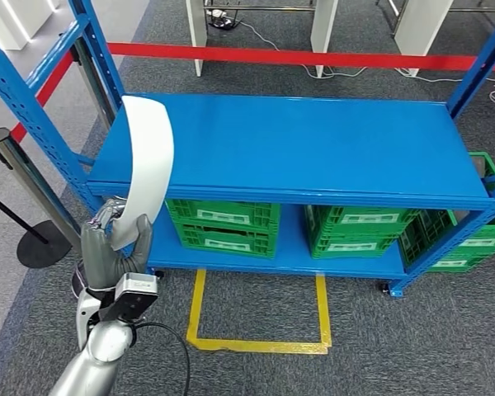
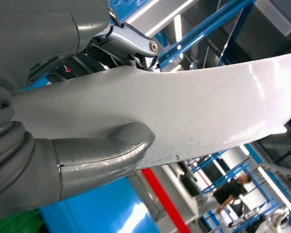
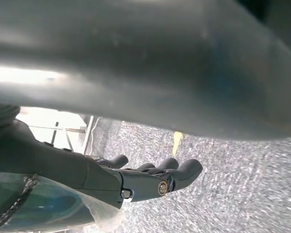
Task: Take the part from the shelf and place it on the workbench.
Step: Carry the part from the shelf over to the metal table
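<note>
The part [image 1: 144, 161] is a long, curved white panel. My left hand [image 1: 111, 247] grips its lower end and holds it upright in front of the left end of the blue shelf [image 1: 294, 153]. Up close, the left wrist view has the white part [image 2: 195, 111] clamped between my grey thumb [image 2: 111, 150] and the darker fingers [image 2: 111, 43] behind it. My right hand [image 3: 151, 177] hangs over grey carpet with its fingers stretched out and nothing in them.
Green crates [image 1: 223, 224] sit on the shelf's lower level, and another [image 1: 482, 239] stands at the right end. A yellow tape square [image 1: 257, 318] marks the carpet in front. A stanchion post [image 1: 21, 177] stands at the left. A red barrier tape [image 1: 294, 58] runs behind the shelf.
</note>
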